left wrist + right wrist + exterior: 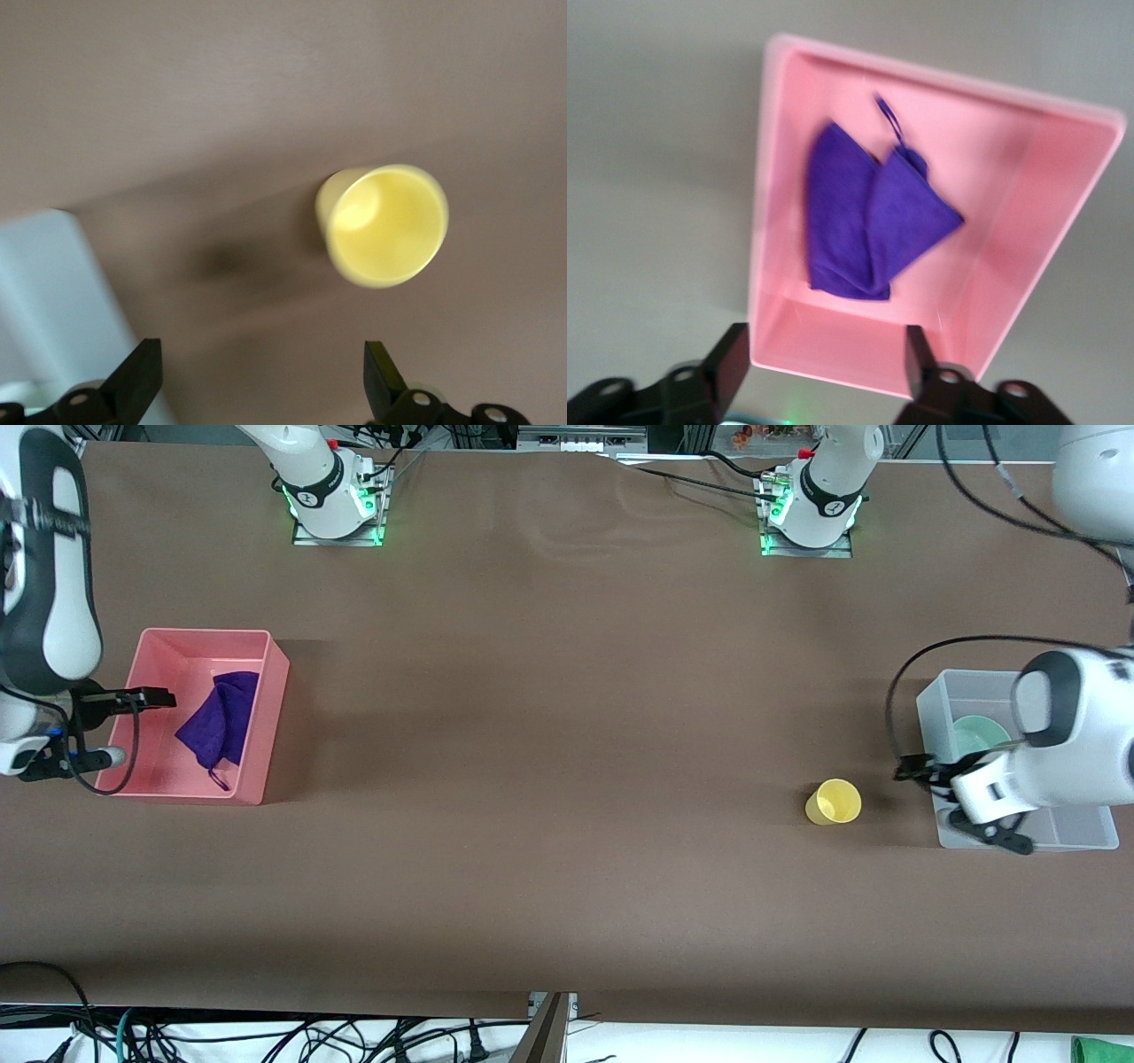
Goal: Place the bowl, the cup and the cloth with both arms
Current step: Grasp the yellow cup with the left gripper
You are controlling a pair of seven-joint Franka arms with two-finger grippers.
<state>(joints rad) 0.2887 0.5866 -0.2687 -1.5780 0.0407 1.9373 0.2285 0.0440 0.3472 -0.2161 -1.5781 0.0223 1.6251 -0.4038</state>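
The yellow cup (833, 802) is on the table beside the clear bin (1076, 828), and stands upright with its mouth facing up. In the left wrist view its mouth (388, 226) faces me. The pale green bowl (979, 735) sits in the clear bin, partly hidden by the left arm. The purple cloth (220, 717) lies crumpled in the pink bin (266, 726), and shows in the right wrist view (868, 221). My left gripper (917, 766) (259, 381) is open and empty between the cup and the clear bin. My right gripper (151, 698) (826, 354) is open and empty over the pink bin's outer edge.
The pink bin (769, 177) stands at the right arm's end of the table and the clear bin (53, 292) at the left arm's end. Both arm bases (332, 496) (811, 509) stand along the table's back edge. Brown tabletop stretches between the bins.
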